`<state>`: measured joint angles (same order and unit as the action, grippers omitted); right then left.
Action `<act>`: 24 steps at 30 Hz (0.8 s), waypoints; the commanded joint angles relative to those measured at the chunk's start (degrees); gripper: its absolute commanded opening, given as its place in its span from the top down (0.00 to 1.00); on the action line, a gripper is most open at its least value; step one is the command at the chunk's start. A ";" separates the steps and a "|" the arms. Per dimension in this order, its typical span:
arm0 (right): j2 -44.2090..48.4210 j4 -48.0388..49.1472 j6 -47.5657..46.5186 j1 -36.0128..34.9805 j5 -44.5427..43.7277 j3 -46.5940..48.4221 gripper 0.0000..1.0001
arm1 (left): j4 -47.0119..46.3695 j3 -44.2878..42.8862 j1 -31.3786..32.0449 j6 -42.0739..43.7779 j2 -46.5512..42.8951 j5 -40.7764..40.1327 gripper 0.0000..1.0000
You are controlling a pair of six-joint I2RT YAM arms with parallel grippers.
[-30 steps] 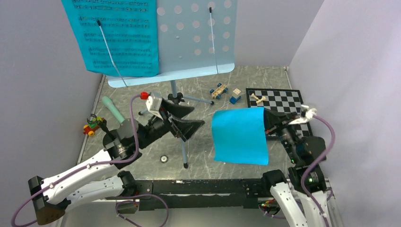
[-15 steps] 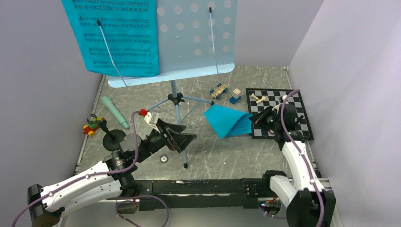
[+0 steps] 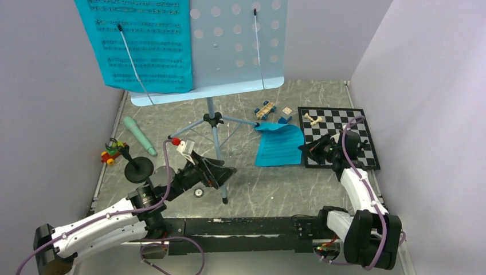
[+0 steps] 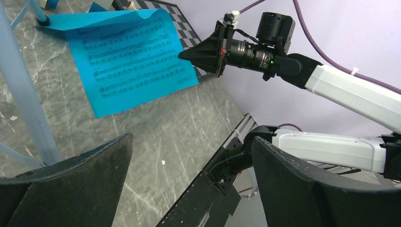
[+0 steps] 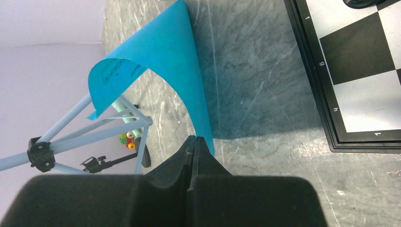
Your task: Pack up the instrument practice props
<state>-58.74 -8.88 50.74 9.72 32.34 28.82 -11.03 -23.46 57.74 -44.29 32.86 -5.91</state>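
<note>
A turquoise printed music sheet [image 3: 279, 146] is held printed side up over the grey marbled tabletop [image 3: 258, 186], between the legs of the pale-blue tripod music stand [image 3: 213, 121] and the black-and-white chessboard [image 3: 349, 123]. Its far edge is curled up just beside one foot of the tripod. The right tool [image 3: 306, 150] is low over the near-left corner of the chessboard, its jaws pinched fully together on the sheet's right edge; the right wrist view shows the paper arching away from the closed tips [image 5: 194, 142].

The left tool [image 3: 218, 172] hovers near the stand's front leg with its jaws spread wide and nothing between them; in the left wrist view the two black fingers [image 4: 80, 184] frame bare tabletop.

A second turquoise music sheet [image 3: 146, 46] stands on the left half of the stand's perforated tray [image 3: 238, 57], under a thin wire page holder. The mint-green microphone [image 3: 139, 136] lies on the tabletop to the left, near the black round-based stand [image 3: 137, 168]. A small blue-wheeled toy car [image 3: 265, 110] and two blocks [image 3: 286, 114] sit behind the sheet; another toy car [image 3: 110, 153] sits at the left edge.
</note>
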 commanded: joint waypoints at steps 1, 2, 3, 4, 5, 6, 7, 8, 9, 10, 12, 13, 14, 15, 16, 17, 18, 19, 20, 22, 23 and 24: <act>0.41 0.90 0.03 0.30 1.20 -1.08 1.00 | -1.06 0.10 0.27 -2.20 1.10 -0.01 0.01; 0.80 -0.56 -0.02 0.30 0.79 -1.16 1.00 | -0.75 0.11 0.27 -2.43 1.55 0.09 0.01; 1.96 -2.03 -0.29 0.38 0.81 -0.83 1.00 | -0.48 0.14 0.27 -2.58 1.84 0.23 0.01; 4.93 -3.73 -0.45 0.39 0.77 -0.03 1.00 | -0.39 0.15 0.27 -2.60 1.97 0.52 0.01; 8.23 -5.28 -0.42 0.35 0.21 1.15 1.00 | -0.39 0.24 0.27 -2.48 2.10 0.69 0.01; 10.02 -8.35 -1.22 -0.26 -0.77 3.56 1.00 | -0.36 0.39 0.27 -2.53 2.15 0.54 0.01; 10.55 -11.56 -2.74 -1.59 -2.50 6.99 1.00 | -0.63 0.63 0.27 -2.63 2.20 0.36 0.01; 11.02 -13.57 -3.66 -3.20 -3.15 9.41 1.00 | -1.19 1.02 0.27 -2.59 2.39 0.30 0.01; 11.32 -15.64 -4.54 -4.09 -3.72 11.53 1.00 | -1.64 1.11 0.27 -2.33 2.60 0.35 0.01; 11.54 -17.11 -5.26 -4.69 -4.13 13.37 1.00 | -1.60 0.88 0.27 -2.17 2.90 0.30 0.01; 11.55 -17.92 -5.72 -5.05 -4.10 15.00 1.00 | -1.15 0.13 0.27 -1.76 3.80 0.44 0.01; 11.34 -17.47 -5.85 -5.06 -4.34 15.11 1.00 | -0.92 -0.33 0.27 -1.62 4.32 0.57 0.01; 11.10 -16.80 -6.04 -5.06 -5.02 14.89 1.00 | -0.82 -0.79 0.27 -1.55 4.79 0.74 0.01; 10.76 -16.18 -6.09 -4.99 -6.03 14.24 1.00 | -0.81 -1.24 0.32 -1.50 5.22 1.04 0.01; 10.25 -15.50 -6.09 -4.68 -6.71 13.41 1.00 | -0.79 -1.58 0.28 -1.56 5.60 1.34 0.01; 9.67 -14.51 -5.91 -4.17 -6.89 12.06 1.00 | -0.63 -1.78 0.27 -1.61 5.82 1.55 0.01; 8.97 -12.75 -5.37 -3.45 -6.59 9.72 1.00 | -0.44 -1.94 0.27 -1.68 6.04 1.63 0.01; 8.46 -11.01 -4.63 -2.49 -6.08 7.73 1.00 | -0.25 -1.94 0.27 -1.72 6.07 1.54 0.01; 7.73 -8.84 -3.38 -1.09 -4.70 5.27 1.00 | -0.30 -1.82 0.27 -1.88 6.08 1.52 0.01; 6.18 -3.87 -0.27 2.34 -0.66 0.40 1.00 | -0.58 -1.38 0.27 -2.25 5.92 1.47 0.01; 5.44 -0.98 1.62 3.90 1.92 -1.89 1.00 | -0.85 -1.26 0.27 -2.31 5.78 1.58 0.01; 4.64 1.53 3.21 5.04 4.12 -3.50 1.00 | -0.92 -1.08 0.27 -2.37 5.74 1.66 0.01</act>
<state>-51.86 -16.73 47.42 10.26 29.08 31.88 -10.76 -22.79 57.74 -46.00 38.98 -5.23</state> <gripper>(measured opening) 0.008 0.993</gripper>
